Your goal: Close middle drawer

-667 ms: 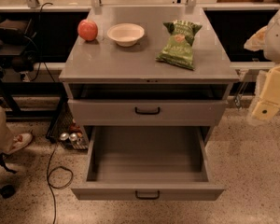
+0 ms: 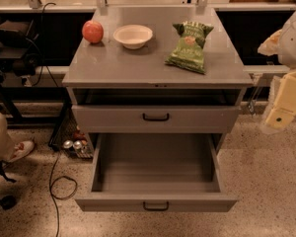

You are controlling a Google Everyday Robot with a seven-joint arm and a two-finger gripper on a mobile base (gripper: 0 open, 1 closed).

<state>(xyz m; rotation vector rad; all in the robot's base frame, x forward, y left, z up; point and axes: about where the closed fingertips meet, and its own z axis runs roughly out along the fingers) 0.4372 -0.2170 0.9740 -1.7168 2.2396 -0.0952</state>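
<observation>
The middle drawer (image 2: 155, 200) is pulled far out toward me. It is grey and deep, has a small black bar handle (image 2: 155, 206), and its inside is empty. Above it, the top drawer (image 2: 155, 117) stands slightly out from the cabinet, with a dark gap over its front. The lowest drawer is hidden under the open one. My gripper (image 2: 282, 110) is a cream-coloured piece hanging at the right edge of the view, to the right of the cabinet at about the top drawer's height. It touches nothing.
On the cabinet top (image 2: 113, 65) are a red apple (image 2: 92, 31), a white bowl (image 2: 132, 36) and a green chip bag (image 2: 190, 47). A person's leg and shoe (image 2: 12, 147) are at the left. Black cables (image 2: 59, 181) and cans (image 2: 73, 144) lie on the floor left of the drawer.
</observation>
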